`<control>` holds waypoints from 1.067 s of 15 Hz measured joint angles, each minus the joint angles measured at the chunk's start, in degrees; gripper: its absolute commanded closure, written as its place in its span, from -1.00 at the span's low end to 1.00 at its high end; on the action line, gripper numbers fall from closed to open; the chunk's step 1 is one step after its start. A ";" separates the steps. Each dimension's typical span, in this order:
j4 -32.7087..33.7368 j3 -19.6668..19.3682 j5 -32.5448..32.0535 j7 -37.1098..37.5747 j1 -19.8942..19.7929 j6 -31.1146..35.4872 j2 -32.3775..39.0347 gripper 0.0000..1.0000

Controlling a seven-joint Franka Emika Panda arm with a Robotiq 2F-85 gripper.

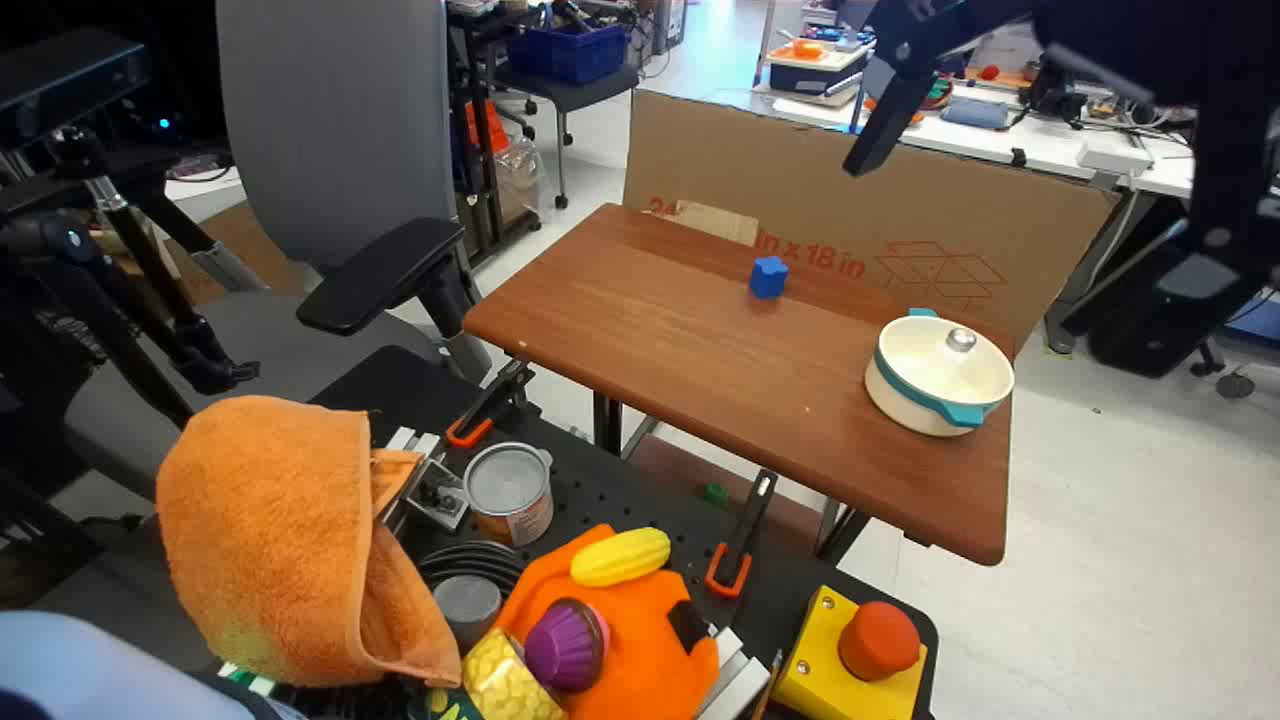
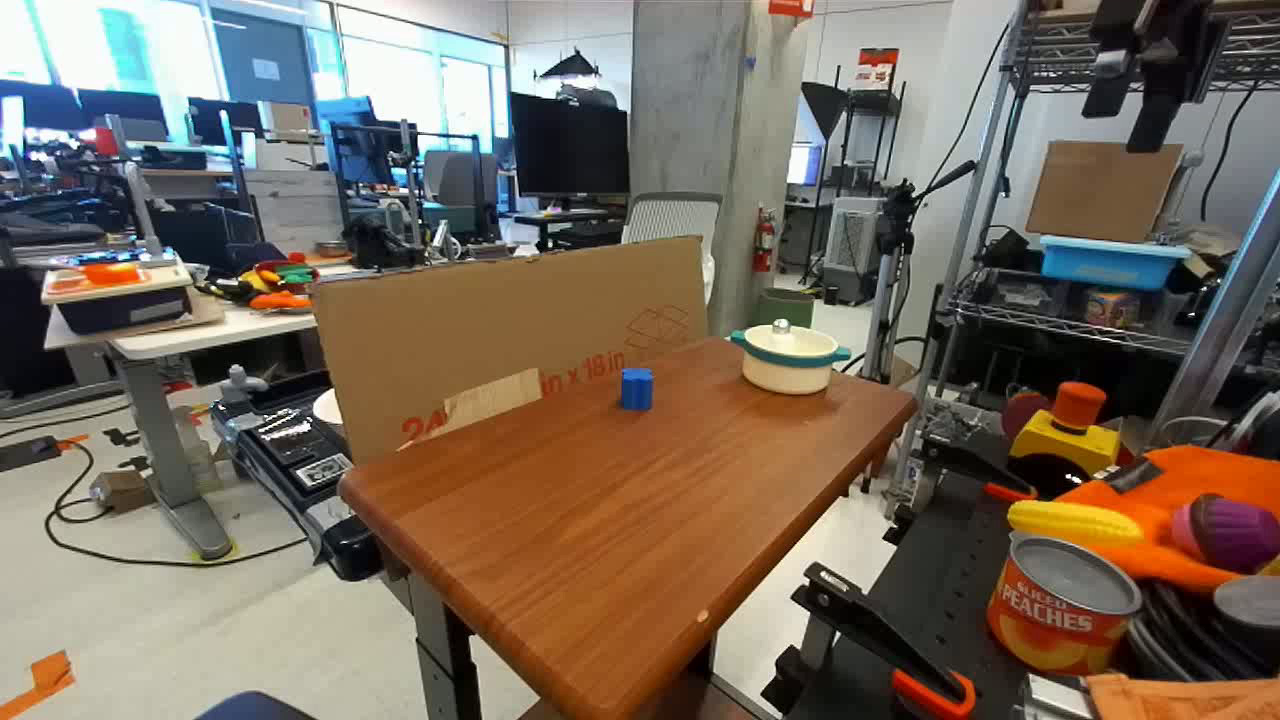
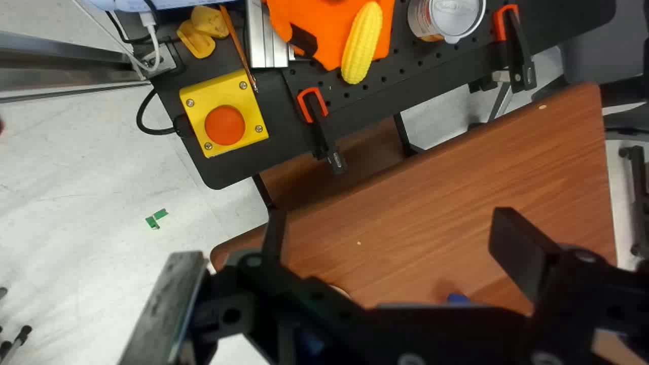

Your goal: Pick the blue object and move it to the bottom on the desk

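The small blue block point(image 1: 768, 277) stands on the reddish-brown desk point(image 1: 620, 300), near its cardboard-backed edge. The block point(image 2: 636, 389) and desk point(image 2: 580, 520) show in both exterior views. In the wrist view only a tip of the block point(image 3: 458, 298) shows; the gripper body hides the rest. My gripper point(image 1: 965, 243) is high above the desk, apart from the block. It also shows at the upper right in an exterior view point(image 2: 1125, 120). In the wrist view its fingers point(image 3: 390, 223) are wide apart with nothing between them.
A lidded cream pot with teal handles point(image 1: 940, 375) stands at one desk end. A cardboard sheet point(image 1: 800, 190) rises along one long edge. Beside the opposite edge, a black pegboard point(image 3: 385, 96) holds clamps, a yellow box with red button point(image 3: 223, 114), toy corn and a can.
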 measured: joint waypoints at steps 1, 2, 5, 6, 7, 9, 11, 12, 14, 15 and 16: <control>0.00 0.00 0.00 0.00 0.00 0.00 0.00 -1.00; 0.00 0.00 0.00 0.00 0.00 0.00 0.00 -1.00; 0.00 0.00 0.00 0.00 0.00 0.00 0.00 -1.00; 0.00 0.00 0.00 0.00 0.00 0.00 0.00 -1.00; 0.00 0.02 0.04 0.00 0.00 0.00 0.00 -1.00; 0.08 1.13 0.12 2.45 -0.01 0.00 0.66 -1.00; 0.82 3.97 2.06 7.09 0.60 0.89 3.56 -1.00; 1.63 5.45 3.81 9.48 1.51 2.35 5.88 -1.00; 4.25 8.49 7.06 14.29 3.77 6.08 11.84 -1.00; 6.01 10.02 8.13 16.58 4.83 8.30 15.19 -1.00; 7.96 11.46 8.48 18.84 5.67 10.29 18.54 -1.00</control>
